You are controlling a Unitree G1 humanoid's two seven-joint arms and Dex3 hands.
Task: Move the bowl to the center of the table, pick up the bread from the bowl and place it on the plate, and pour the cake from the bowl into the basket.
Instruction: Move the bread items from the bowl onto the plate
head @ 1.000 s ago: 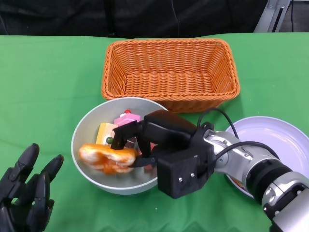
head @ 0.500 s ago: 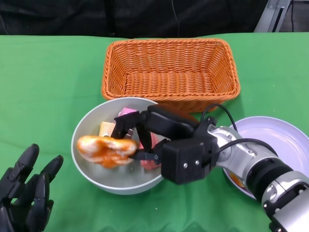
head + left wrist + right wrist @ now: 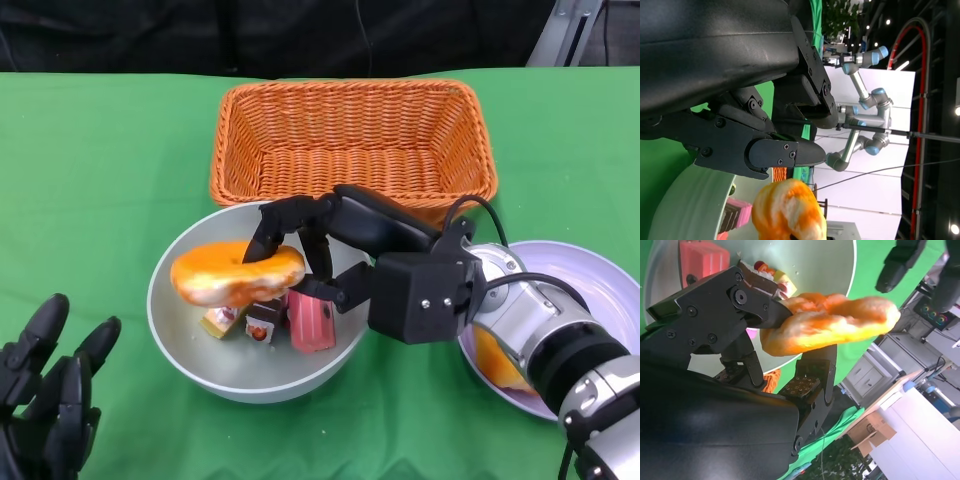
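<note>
Head view: right hand (image 3: 300, 250) pinches the bread (image 3: 238, 272) above the bowl (image 3: 190, 345); that shallow edge hold could slip.

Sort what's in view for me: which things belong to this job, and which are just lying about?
Job:
bowl
bread, held over the bowl by the right hand
cake pieces in the bowl
basket
plate

Lying about:
orange item on the plate, partly hidden by the right arm
left hand, idle, holding nothing
</note>
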